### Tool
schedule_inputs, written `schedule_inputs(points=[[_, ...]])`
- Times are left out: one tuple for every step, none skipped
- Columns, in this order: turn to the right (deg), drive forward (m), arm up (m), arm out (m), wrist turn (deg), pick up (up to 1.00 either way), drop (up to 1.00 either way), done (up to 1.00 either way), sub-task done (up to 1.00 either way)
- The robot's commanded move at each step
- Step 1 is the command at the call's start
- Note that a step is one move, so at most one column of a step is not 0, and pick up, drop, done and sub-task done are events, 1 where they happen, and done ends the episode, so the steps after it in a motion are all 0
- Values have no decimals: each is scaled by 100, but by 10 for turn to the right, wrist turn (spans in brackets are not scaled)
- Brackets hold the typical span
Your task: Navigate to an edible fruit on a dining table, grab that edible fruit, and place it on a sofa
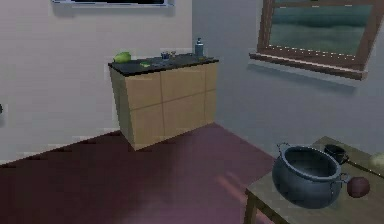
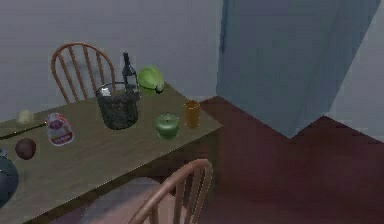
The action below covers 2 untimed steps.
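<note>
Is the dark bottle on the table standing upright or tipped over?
Upright: the bottle has its neck pointing straight up, and its base is hidden behind the basket on the table.

No word, number or sign can be read. A small container (image 2: 60,129) on the dining table (image 2: 110,152) carries a pink-and-white label, its print too small to make out.

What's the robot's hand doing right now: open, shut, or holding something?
Gripper: cannot be told. A green apple sits on the table.
</note>
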Motion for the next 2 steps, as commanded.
schedule_inputs(points=[[0, 0, 38, 0, 0, 0, 0, 0, 0], [0, 0, 0, 46, 0, 0, 0, 0, 0]])
